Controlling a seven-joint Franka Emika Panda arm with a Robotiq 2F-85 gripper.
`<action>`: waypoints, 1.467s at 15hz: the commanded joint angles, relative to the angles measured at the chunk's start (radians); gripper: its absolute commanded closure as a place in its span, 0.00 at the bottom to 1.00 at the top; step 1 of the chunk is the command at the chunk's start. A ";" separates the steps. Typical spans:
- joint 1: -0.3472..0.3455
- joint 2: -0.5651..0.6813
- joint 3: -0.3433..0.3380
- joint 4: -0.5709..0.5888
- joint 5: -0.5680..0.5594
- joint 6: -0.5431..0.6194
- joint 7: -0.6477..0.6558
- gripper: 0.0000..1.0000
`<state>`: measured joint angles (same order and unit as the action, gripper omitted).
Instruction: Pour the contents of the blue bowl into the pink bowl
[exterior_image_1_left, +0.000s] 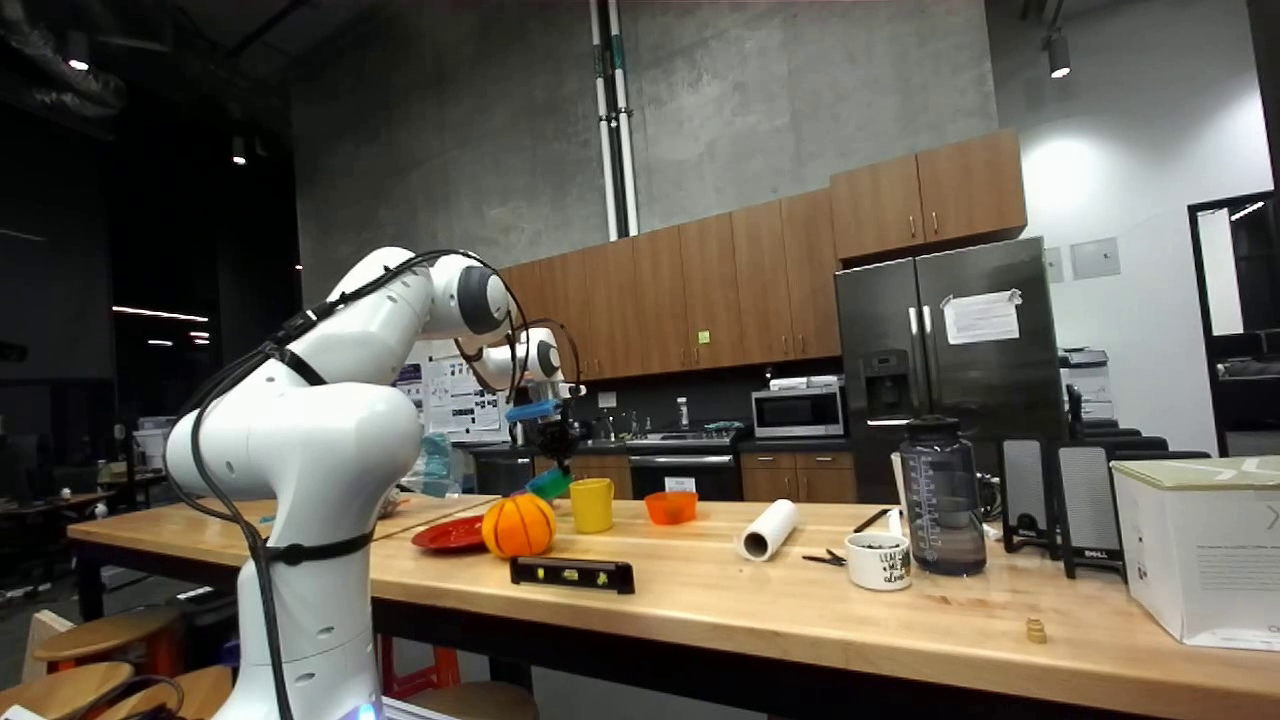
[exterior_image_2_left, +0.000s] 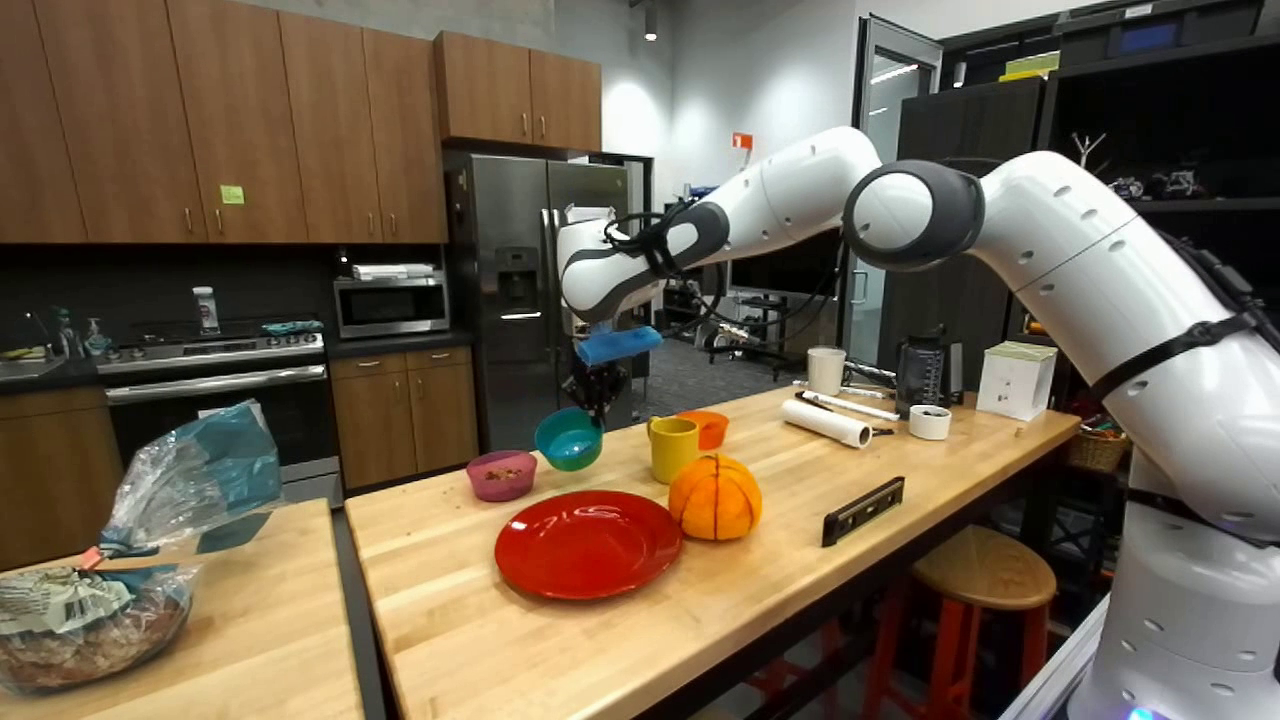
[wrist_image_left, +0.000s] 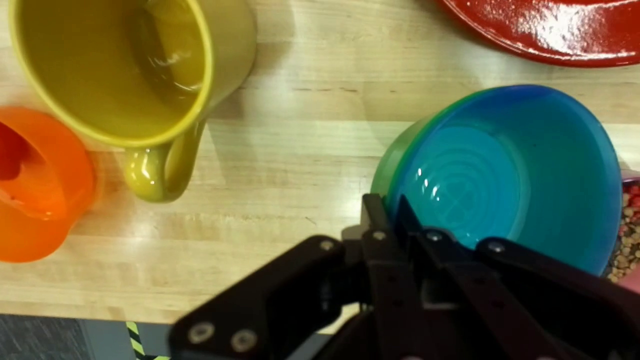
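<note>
My gripper (wrist_image_left: 387, 201) is shut on the near rim of the blue bowl (wrist_image_left: 460, 175), one finger inside the wall and one outside. In an exterior view the blue bowl (exterior_image_2_left: 568, 440) hangs tilted from the gripper (exterior_image_2_left: 598, 408), up and to the right of the pink bowl (exterior_image_2_left: 502, 478). Its inside shows a bare, shiny bottom with nothing lying on it. Reddish and tan bits lie in the pink bowl, which the wrist view shows only in part at the right edge, partly behind the blue bowl.
A yellow mug (wrist_image_left: 120, 75) and an orange bowl (wrist_image_left: 45, 200) stand beside the held bowl. A red plate (exterior_image_2_left: 588, 545) and an orange pumpkin (exterior_image_2_left: 715, 498) lie toward the robot. Further along are a black level (exterior_image_2_left: 863, 510) and a white roll (exterior_image_2_left: 826, 422).
</note>
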<state>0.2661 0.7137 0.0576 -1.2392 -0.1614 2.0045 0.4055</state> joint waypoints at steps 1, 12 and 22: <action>0.000 0.040 -0.019 0.057 0.036 -0.036 -0.010 0.98; -0.005 0.093 -0.034 0.101 0.071 -0.080 0.001 0.51; 0.002 0.036 -0.037 0.096 0.059 -0.056 -0.016 0.00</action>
